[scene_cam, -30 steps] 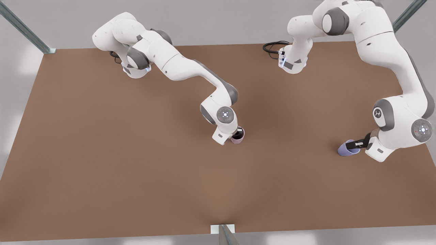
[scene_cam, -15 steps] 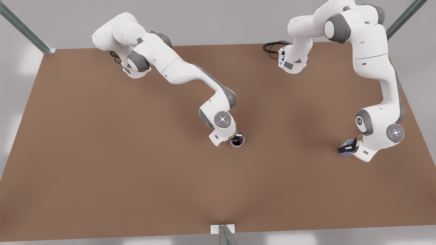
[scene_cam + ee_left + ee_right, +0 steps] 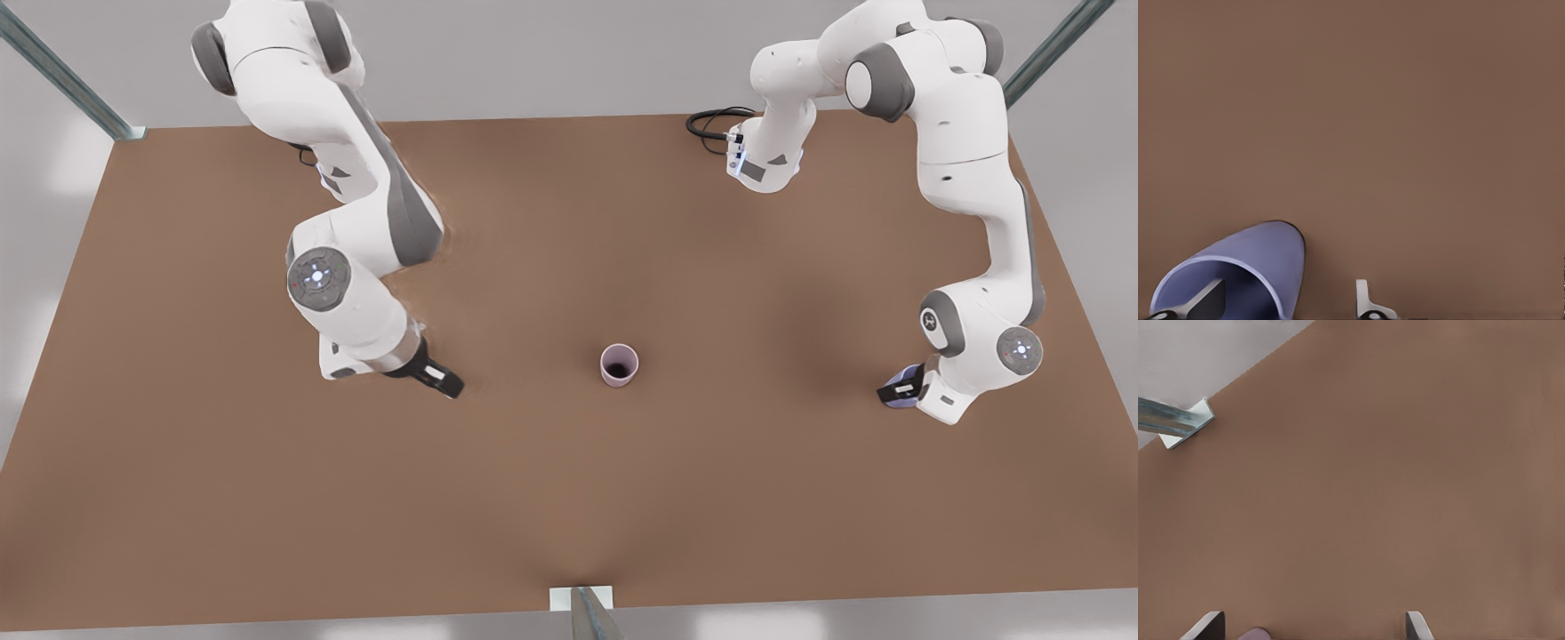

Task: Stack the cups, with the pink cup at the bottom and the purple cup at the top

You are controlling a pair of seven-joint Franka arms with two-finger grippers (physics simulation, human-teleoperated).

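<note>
Left gripper [image 3: 893, 391] is down at the table [image 3: 569, 498] on the front view's right, jaws parted across the wall of the purple cup [image 3: 1251, 257]. 1 finger sits inside the mouth and the other finger [image 3: 1368, 303] stands outside, with a gap to the wall, so it has no grip yet. The cup stands upright, mouth up.

Right gripper [image 3: 440, 380] waits at the front view's left, fingers spread wide and holding nothing.

The pink cup [image 3: 619, 364] stands upright and alone mid-table, well apart from both grippers.

I'd call this the grasp of cup 2. Next the jaws must close on that wall, lift, carry across and lower the purple cup into the pink.

In the front view the left wrist covers most of the purple cup.
</note>
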